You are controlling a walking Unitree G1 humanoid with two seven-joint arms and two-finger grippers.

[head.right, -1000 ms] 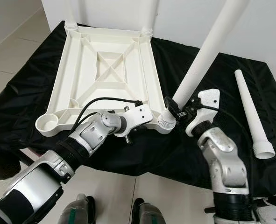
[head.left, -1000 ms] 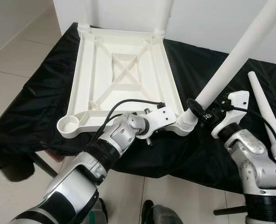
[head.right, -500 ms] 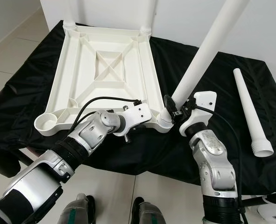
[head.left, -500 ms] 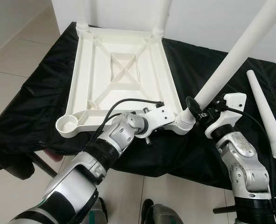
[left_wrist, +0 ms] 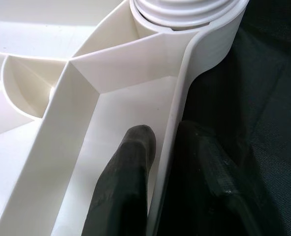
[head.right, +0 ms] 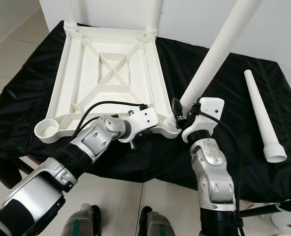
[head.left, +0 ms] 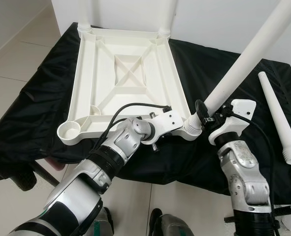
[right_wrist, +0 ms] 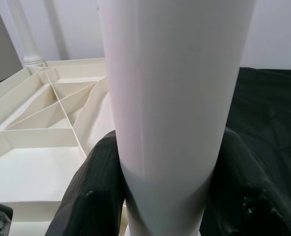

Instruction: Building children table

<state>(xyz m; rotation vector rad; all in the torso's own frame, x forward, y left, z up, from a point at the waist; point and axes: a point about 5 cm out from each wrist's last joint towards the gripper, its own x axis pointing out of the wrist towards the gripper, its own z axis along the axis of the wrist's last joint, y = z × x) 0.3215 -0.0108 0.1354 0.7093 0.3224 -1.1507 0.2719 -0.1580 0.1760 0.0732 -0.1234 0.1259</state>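
The white table top lies upside down on a black cloth. Two white legs stand upright in its far corner sockets. A third white leg sits in the near right corner socket and leans off to the right. My right gripper is shut on this leg just above the socket, its fingers pressed against both sides. My left gripper is shut on the table top's near rim beside that socket, one finger inside the rim and one outside.
A loose fourth leg lies on the cloth at the right, wide end toward me. The near left corner socket is empty. The black cloth drapes over the support's edges, with tiled floor to the left.
My right wrist and forearm have swung leftward around the leg while still holding it. The left gripper keeps its hold on the rim.
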